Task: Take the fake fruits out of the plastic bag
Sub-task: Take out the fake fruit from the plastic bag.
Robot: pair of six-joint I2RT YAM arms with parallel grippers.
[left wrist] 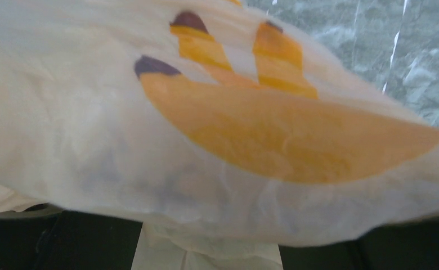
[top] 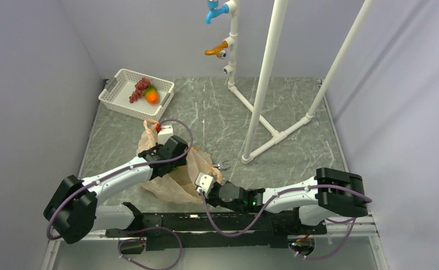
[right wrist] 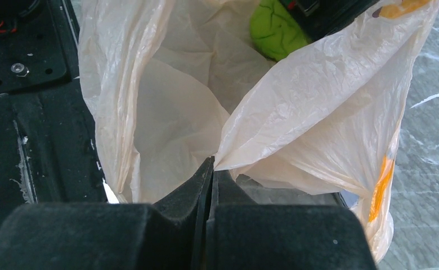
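Far left: basket (top: pixel 111 97) holds grapes (top: pixel 140 88), orange (top: pixel 151 97). Your L gripper (top: pixel 175 154) sits in bag (top: pixel 197 163) mouth, jaws hidden, can't tell grip. Inside bag: green fruit (right wrist: pixel 274 31). Your R gripper (right wrist: pixel 213 169) pinches bag rim, fingers pressed together.

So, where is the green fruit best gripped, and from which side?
Probably across the green fruit's bare rounded body, entering through the plastic bag's open mouth: film wraps the other sides, and the right gripper pinches the rim open.
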